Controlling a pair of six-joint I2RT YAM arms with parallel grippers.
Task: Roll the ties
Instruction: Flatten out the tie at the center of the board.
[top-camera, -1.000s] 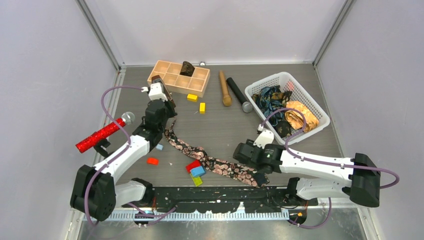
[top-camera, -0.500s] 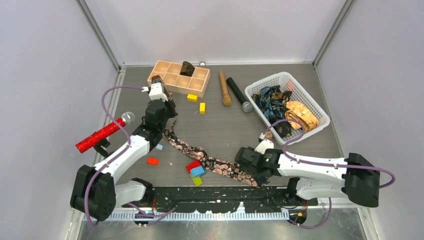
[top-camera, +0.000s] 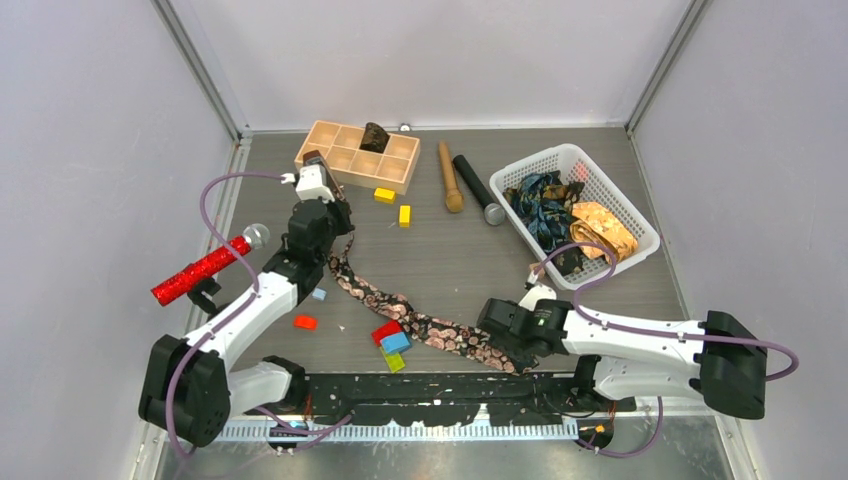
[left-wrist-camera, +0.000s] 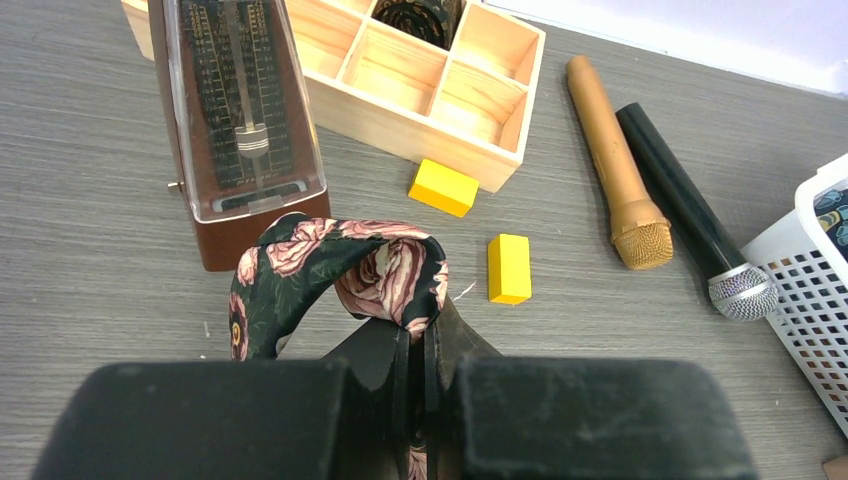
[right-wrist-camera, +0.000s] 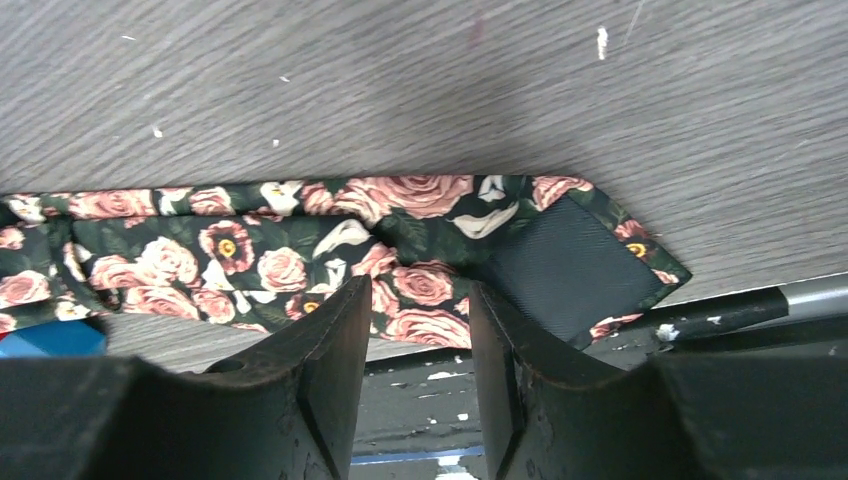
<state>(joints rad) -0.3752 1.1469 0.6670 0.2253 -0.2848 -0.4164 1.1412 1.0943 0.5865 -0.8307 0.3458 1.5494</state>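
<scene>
A black tie with pink roses (top-camera: 420, 325) lies slantwise across the table. My left gripper (left-wrist-camera: 418, 335) is shut on its narrow end, which arches up in a loop (left-wrist-camera: 340, 265) in front of the jaws; in the top view this gripper (top-camera: 335, 252) is at the tie's far-left end. My right gripper (right-wrist-camera: 420, 295) is open, its two fingers set either side of the wide end's near edge, beside the turned-back black lining (right-wrist-camera: 570, 265). In the top view it (top-camera: 500, 335) hovers at the table's near edge. More ties, blue-teal (top-camera: 540, 195), golden-orange (top-camera: 602, 225) and dark brown (top-camera: 565, 258), lie in the white basket (top-camera: 560, 158).
A metronome (left-wrist-camera: 240, 130) stands just beyond the loop, with a wooden compartment box (top-camera: 345, 160) holding a dark roll (top-camera: 375, 137) behind it. Yellow blocks (left-wrist-camera: 508, 268), a wooden microphone (top-camera: 450, 178), a black microphone (top-camera: 475, 187), a red glittery microphone (top-camera: 200, 270) and coloured blocks (top-camera: 392, 340) lie around.
My right gripper has come down and toward the near edge onto the tie's wide end, its jaws narrowing. The left arm and the looped end have stayed put.
</scene>
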